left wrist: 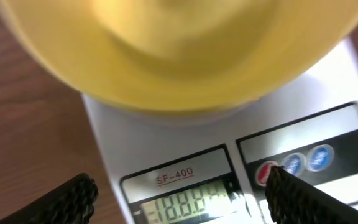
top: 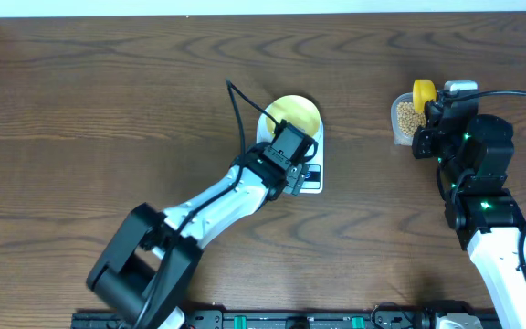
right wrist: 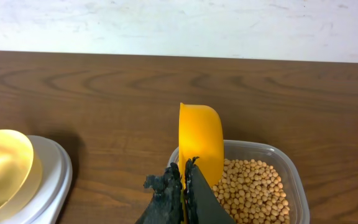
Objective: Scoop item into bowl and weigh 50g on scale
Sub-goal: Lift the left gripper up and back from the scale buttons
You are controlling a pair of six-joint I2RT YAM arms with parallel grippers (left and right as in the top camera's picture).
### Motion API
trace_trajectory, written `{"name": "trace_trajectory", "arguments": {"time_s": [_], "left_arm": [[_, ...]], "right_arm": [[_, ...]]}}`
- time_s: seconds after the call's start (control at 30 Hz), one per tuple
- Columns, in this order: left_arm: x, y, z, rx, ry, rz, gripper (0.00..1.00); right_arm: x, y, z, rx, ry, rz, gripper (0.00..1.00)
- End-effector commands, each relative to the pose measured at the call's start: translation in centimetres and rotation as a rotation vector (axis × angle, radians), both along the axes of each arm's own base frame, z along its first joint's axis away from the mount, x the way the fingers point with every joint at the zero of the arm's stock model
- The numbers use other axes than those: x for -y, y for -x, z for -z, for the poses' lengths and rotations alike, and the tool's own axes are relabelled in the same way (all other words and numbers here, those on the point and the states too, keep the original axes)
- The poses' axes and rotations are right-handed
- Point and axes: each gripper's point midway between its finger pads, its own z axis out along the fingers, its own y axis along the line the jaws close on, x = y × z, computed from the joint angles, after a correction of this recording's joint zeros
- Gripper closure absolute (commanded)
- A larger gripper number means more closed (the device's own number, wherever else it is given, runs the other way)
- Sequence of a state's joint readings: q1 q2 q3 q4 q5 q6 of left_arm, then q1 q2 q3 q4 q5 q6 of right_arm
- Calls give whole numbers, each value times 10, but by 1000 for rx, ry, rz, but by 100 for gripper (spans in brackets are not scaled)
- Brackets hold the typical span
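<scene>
The left end effector [left wrist: 180, 180] hangs with its fingers apart over the near edge of the scale [left wrist: 166, 143], one fingertip [left wrist: 284, 186] by the red button [left wrist: 265, 169]. The bowl [top: 292, 117] sits on the scale's far part. To the right, the right end effector [right wrist: 184, 180] is clamped on a yellow scoop [right wrist: 201, 140], held over the tub [right wrist: 294, 174] of beans [right wrist: 253, 186].

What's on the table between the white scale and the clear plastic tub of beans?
Only bare brown wooden tabletop, seen in the overhead and right wrist views.
</scene>
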State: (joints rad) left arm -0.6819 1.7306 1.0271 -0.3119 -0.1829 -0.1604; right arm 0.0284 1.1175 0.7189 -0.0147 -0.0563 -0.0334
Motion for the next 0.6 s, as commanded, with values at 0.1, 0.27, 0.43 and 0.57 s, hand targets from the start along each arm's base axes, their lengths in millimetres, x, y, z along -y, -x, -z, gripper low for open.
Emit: {"name": "trace_trajectory", "arguments": {"time_s": [0.1,0.27,0.43,0.57], "left_arm": [[-3,3,-35,56,42,2,12],[-7,12,-42,32,45,12,12],[-9,28,-40,-30,44,39,12],[7,46,-38,-95,64,245,12]], "right_arm": [[0,-3,-10,22,-12,0,99],[0,-3,-10,22,-12,0,99],[0,-3,-10,22,-12,0,99],[0,-3,-10,22,-12,0,99]]}}
